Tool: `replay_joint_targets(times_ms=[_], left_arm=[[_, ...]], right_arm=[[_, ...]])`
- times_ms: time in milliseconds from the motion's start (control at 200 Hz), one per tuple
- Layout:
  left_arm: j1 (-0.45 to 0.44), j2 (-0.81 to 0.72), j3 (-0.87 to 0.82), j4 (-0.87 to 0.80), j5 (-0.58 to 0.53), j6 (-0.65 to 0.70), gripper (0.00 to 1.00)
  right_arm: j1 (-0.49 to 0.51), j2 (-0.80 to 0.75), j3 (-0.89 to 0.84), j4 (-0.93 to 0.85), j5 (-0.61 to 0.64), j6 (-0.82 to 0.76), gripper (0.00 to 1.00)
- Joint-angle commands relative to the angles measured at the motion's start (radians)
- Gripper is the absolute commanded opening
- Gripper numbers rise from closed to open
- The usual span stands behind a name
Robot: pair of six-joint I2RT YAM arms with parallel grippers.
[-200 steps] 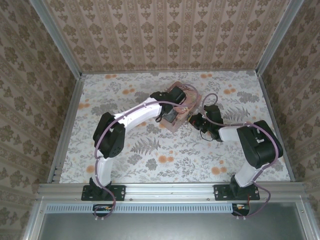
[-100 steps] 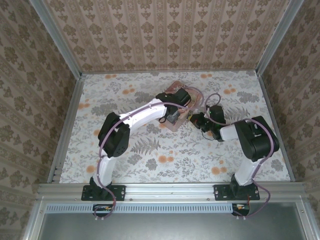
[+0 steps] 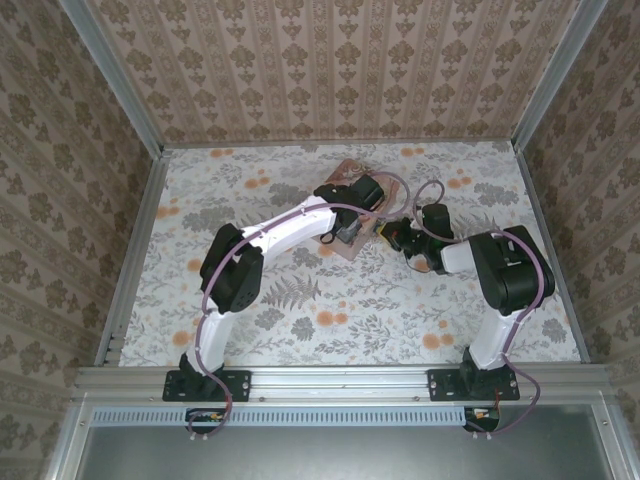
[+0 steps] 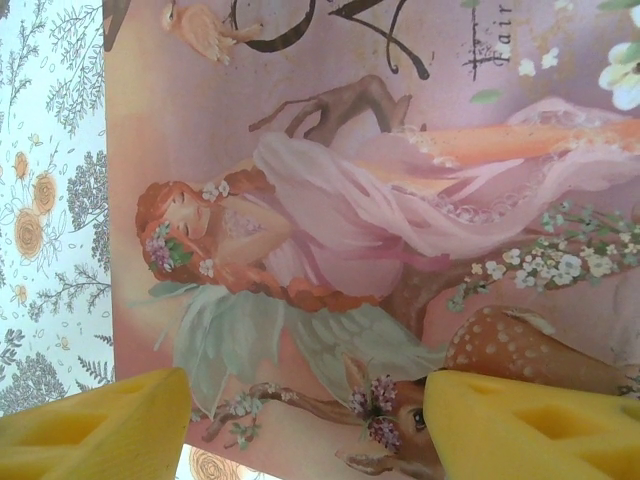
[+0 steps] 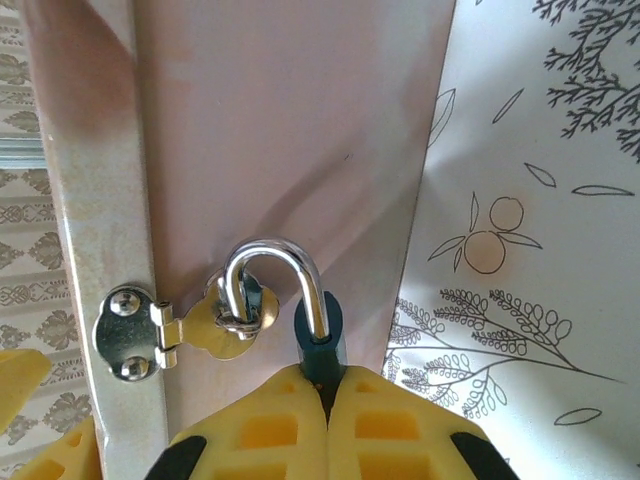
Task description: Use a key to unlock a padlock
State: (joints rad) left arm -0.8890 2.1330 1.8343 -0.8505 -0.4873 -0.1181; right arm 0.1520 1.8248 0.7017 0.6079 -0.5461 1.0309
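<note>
The padlock (image 5: 319,332) is hooked by its silver shackle through the hasp (image 5: 150,335) on the pink tin (image 5: 300,120), and its teal body is clenched between the right gripper's (image 5: 325,392) yellow pads. The left gripper (image 4: 308,428) stands spread wide over the tin's painted lid, holding nothing.

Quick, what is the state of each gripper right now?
Left gripper: open, fingers apart over the pink tin.
Right gripper: shut on the padlock.
</note>
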Motion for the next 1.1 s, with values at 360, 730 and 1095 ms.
replay_joint_targets(times_ms=[360,730,1095], left_arm=[[0.003,0.131,-0.059,-0.174,0.069,0.049,0.73],[0.009,0.113,-0.047,-0.162,0.093,0.035,0.77],[0.056,-0.016,-0.010,-0.102,0.238,-0.035,0.97]], right_arm=[[-0.055,0.006,0.288,-0.584,0.149,-0.302,0.00],[-0.036,-0.124,0.147,-0.481,0.115,-0.231,0.00],[0.175,-0.426,-0.086,-0.503,0.139,-0.162,0.00]])
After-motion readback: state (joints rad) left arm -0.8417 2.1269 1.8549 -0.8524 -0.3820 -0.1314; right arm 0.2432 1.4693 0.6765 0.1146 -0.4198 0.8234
